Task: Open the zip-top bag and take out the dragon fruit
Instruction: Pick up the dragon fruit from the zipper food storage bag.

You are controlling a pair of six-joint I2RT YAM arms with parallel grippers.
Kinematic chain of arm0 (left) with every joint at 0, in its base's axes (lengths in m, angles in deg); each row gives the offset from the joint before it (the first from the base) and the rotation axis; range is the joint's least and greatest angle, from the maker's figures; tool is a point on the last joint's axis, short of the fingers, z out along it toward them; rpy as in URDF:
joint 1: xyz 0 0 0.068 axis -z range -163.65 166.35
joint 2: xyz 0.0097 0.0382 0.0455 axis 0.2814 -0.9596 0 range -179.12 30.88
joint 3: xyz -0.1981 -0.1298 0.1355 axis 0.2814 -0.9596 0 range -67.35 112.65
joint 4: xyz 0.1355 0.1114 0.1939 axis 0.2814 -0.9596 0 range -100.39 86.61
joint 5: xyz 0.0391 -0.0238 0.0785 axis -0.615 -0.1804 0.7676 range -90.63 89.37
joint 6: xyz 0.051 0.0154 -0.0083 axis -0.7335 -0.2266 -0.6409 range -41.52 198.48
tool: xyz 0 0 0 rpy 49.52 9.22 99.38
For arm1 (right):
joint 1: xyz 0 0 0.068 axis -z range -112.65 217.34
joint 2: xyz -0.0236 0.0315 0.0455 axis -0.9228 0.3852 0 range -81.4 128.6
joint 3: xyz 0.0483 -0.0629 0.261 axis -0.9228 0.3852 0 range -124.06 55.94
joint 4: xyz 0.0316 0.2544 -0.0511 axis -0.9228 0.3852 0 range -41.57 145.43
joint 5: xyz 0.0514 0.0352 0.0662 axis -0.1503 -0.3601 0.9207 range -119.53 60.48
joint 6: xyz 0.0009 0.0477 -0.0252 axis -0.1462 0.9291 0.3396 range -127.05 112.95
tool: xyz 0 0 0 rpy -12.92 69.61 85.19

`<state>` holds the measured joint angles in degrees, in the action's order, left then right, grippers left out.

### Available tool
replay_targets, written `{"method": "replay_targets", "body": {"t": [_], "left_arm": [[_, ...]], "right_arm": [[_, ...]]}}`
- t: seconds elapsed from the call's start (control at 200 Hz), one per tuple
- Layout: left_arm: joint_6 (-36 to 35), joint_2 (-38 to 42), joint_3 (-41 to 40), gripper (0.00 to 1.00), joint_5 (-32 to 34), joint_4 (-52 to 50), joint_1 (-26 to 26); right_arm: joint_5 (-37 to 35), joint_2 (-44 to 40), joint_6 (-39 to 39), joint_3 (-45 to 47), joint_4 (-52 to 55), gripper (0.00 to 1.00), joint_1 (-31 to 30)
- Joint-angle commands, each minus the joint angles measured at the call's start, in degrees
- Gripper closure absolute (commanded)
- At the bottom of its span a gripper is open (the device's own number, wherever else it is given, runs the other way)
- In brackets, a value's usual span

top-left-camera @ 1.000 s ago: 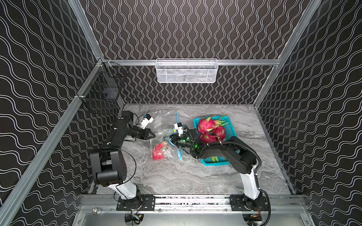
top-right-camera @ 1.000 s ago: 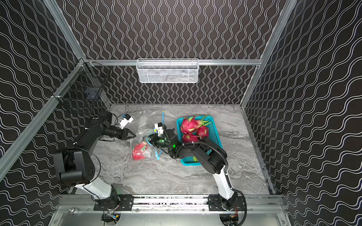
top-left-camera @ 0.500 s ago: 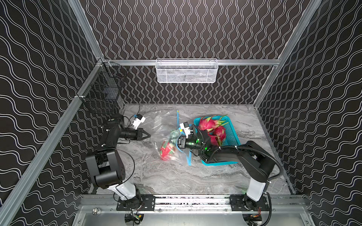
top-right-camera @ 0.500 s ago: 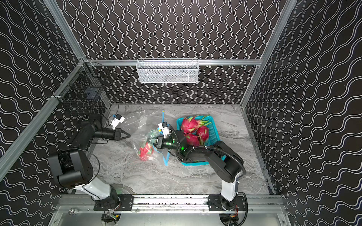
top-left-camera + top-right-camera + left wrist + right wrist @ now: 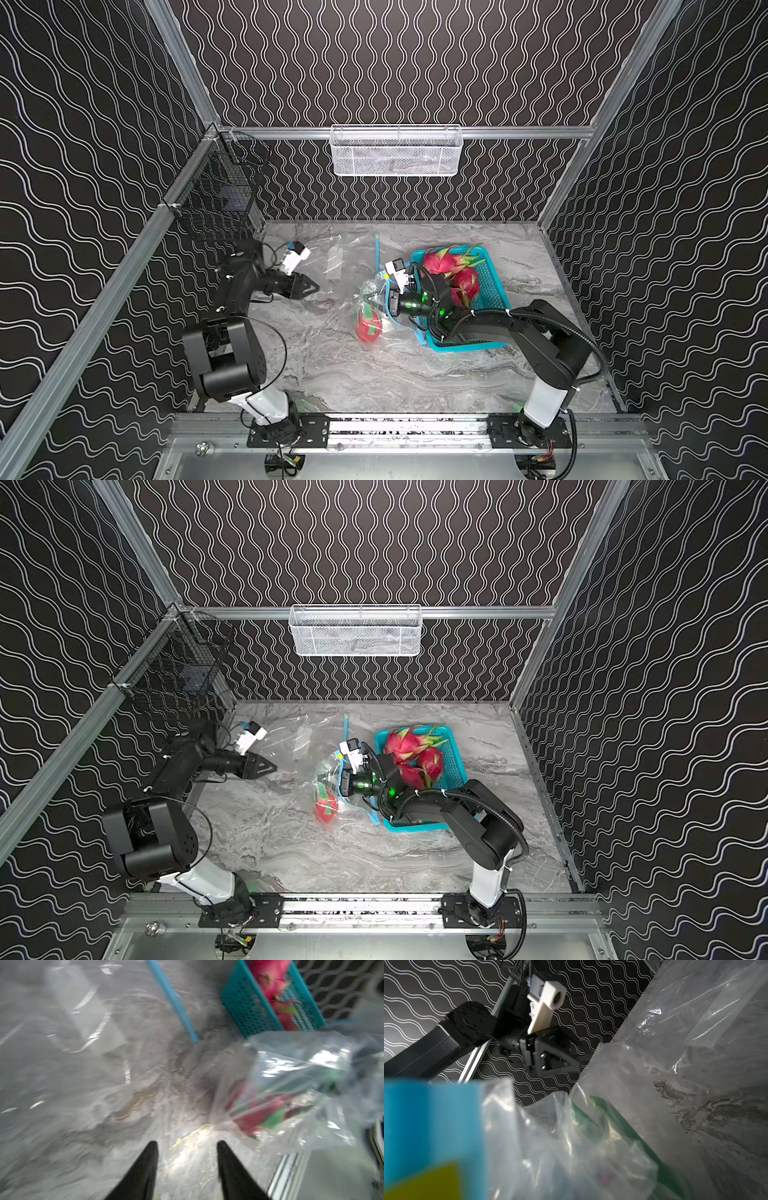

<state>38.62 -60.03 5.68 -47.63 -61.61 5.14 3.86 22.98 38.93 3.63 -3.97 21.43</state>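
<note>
The clear zip-top bag hangs bunched from my right gripper, which is shut on its upper part beside the teal basket. A red and green dragon fruit sags in the bag's bottom, just above the marble. The bag's blue zip strip trails toward the basket. In the right wrist view the bag fills the foreground and hides the jaws. My left gripper is open and empty, well to the left of the bag, its fingers over bare marble.
A teal basket holds several dragon fruits under my right arm. A flat empty clear bag with a blue strip lies at the back. A white mesh basket and a black wire basket hang on the walls.
My left gripper went from shut to open and drew back to the left. The right gripper carried the bag with its fruit to the right, toward the basket.
</note>
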Motion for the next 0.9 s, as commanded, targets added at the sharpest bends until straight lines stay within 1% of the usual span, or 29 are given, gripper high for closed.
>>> {"method": "replay_targets", "body": {"t": [0.0, 0.045, 0.115, 0.18, 0.245, 0.31, 0.33, 0.355, 0.395, 0.415, 0.43, 0.5, 0.545, 0.59, 0.711, 0.781, 0.896], "left_arm": [[-8.16, 1.04, -0.78, 0.14, -2.64, -3.9, 4.46], [-8.22, 0.28, -0.58, 0.14, -1.54, -2.33, 5.99], [-7.24, -2.48, 0.82, 0.19, 0.37, 0.08, 7.95], [-5.9, -5.36, 2.69, 0.24, -0.22, 1.24, 8.67], [-5.69, -7.87, 4.48, 0.31, -1.14, 0.22, 9.82], [-6.4, -9.06, 5.18, 0.5, -1.64, -0.93, 10.23], [-6.78, -9.11, 5.29, 0.56, -2.07, -1.3, 11.78], [-7.36, -9.06, 5.28, 0.65, -2.63, -1.84, 12.07], [-7.9, -8.34, 5.07, 0.86, -3.6, -2.23, 12.16], [-8.19, -7.85, 5.0, 0.95, -3.91, -2.56, 12.15], [-8.59, -7.39, 4.86, 1.0, -4.25, -2.9, 12.09], [-11.45, -5.11, 4.67, 1.0, -4.91, -5.73, 12.08], [-13.81, -3.81, 4.9, 1.0, -5.29, -8.5, 12.08], [-15.17, -2.78, 5.01, 1.0, -5.38, -10.5, 11.96], [-13.79, 0.15, 3.62, 1.0, -4.46, -10.96, 11.5], [-11.35, 1.97, 2.03, 1.0, -3.36, -8.8, 11.13], [-8.21, 3.1, -0.34, 1.0, -1.38, -6.06, 10.85]], "right_arm": [[2.05, 0.65, -1.6, -1.43, -1.75, 1.0, -0.28], [1.72, 0.25, -3.0, -1.39, -0.39, 1.0, -0.53], [1.68, -0.31, -4.55, -1.45, 1.61, 1.0, -0.86], [2.71, -0.49, -4.97, -1.89, 2.75, 1.0, -0.92], [4.01, -0.67, -4.6, -1.19, 0.89, 1.0, -1.03], [5.58, -0.78, -4.63, -0.92, 0.22, 1.0, -0.94], [6.07, -0.83, -4.95, -1.09, 0.86, 1.0, -0.94], [6.41, -0.93, -5.58, -1.43, 2.17, 0.96, -0.89], [6.43, -1.06, -6.71, -1.82, 4.41, 0.89, -0.94], [6.51, -1.15, -7.2, -1.97, 5.25, 0.86, -0.94], [6.52, -1.12, -7.48, -1.92, 5.69, 0.84, -0.94], [6.0, -1.27, -8.06, -1.2, 6.83, 0.76, -0.94], [5.44, -1.28, -8.54, -0.87, 7.7, 0.69, -0.94], [4.99, -1.42, -9.11, -0.77, 8.99, 0.65, -0.98], [5.1, -0.8, -9.48, -0.4, 10.43, 0.63, -1.19], [5.04, -1.02, -9.41, 0.79, 9.16, 0.63, -1.44], [4.49, -2.16, -10.22, 3.91, 6.1, 0.59, -1.73]]}}
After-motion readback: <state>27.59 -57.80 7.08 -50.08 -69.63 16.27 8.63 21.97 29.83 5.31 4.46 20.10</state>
